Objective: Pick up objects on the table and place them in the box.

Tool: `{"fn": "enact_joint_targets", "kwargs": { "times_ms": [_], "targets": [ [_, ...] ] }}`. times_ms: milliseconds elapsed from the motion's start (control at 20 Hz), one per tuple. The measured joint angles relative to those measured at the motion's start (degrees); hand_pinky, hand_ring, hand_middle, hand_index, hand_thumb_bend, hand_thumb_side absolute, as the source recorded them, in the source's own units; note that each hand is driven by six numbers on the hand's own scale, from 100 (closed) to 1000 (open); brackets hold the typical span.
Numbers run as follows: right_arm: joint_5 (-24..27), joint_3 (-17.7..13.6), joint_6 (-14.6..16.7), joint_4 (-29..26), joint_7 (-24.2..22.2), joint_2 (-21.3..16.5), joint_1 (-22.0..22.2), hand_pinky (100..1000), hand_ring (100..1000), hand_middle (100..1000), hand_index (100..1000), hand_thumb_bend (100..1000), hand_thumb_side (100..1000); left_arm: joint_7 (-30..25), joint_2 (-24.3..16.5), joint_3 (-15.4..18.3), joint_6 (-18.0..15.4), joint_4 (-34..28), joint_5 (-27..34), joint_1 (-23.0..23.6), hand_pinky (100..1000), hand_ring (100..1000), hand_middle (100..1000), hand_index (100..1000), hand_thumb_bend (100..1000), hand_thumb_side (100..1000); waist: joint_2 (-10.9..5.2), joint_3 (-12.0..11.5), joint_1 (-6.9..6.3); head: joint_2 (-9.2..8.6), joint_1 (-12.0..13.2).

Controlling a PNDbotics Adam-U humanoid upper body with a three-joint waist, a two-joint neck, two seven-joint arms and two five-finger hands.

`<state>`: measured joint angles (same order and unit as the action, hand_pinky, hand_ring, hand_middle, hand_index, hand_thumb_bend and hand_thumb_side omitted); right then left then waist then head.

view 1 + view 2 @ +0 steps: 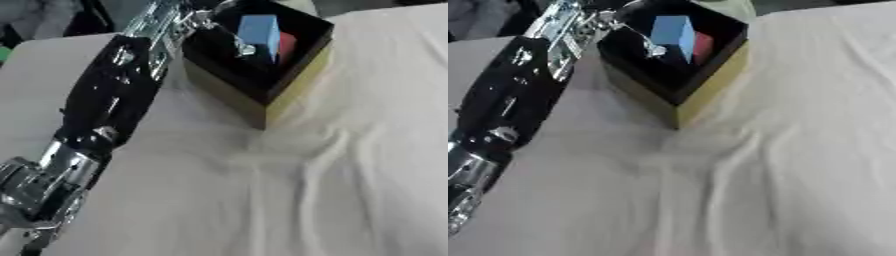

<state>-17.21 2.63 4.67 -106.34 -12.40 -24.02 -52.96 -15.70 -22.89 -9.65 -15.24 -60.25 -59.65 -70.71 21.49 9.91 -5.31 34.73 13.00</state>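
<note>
In the left eye view, my left arm runs up from the lower left corner toward the box (262, 95), which sits near the far edge of the tabletop (350, 175) on a rumpled white cloth. My left hand (229, 35) reaches over the box's near-left rim; only a thin silver part shows against the dark interior, so I cannot tell how far open it is or whether it has hold of anything. A blue block (261, 30) stands inside with a red block (287, 45) touching it on the right. Both look rigid, light and smooth-sided, best taken across opposite flat faces.

In the right eye view, the box's yellow outer wall shows plainly. I can read no writing or label anywhere. My right hand does not appear.
</note>
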Motion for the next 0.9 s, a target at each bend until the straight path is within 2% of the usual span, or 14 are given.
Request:
{"fn": "enact_joint_targets", "kwargs": {
  "times_ms": [250, 650, 900],
  "targets": [
    [0.0, -0.1, 0.1, 0.0, 0.1, 0.0, 0.1, 811, 722, 586, 832, 100, 782, 0.5, -1.7, 0.3, 1.2, -6.1, 6.6, 0.8, 765, 828, 784, 843, 332, 606, -0.81, -0.8, 0.23, 1.00, -1.3],
    [-0.1, -0.1, 0.2, 0.0, 0.3, 0.1, 0.3, 810, 724, 588, 832, 100, 781, -1.7, -5.0, 0.5, 4.3, -16.6, 15.8, 3.6, 741, 798, 758, 812, 142, 520, -1.49, -2.1, 1.12, 2.07, -4.4],
    [-0.1, 0.2, 0.4, 0.0, 0.3, 0.2, 0.4, 810, 727, 589, 833, 100, 788, 1.2, -6.4, 1.7, 7.4, -25.7, 23.6, 7.2, 736, 777, 745, 797, 100, 549, -1.77, -2.9, 1.36, 2.55, -5.7]
  ]
}}
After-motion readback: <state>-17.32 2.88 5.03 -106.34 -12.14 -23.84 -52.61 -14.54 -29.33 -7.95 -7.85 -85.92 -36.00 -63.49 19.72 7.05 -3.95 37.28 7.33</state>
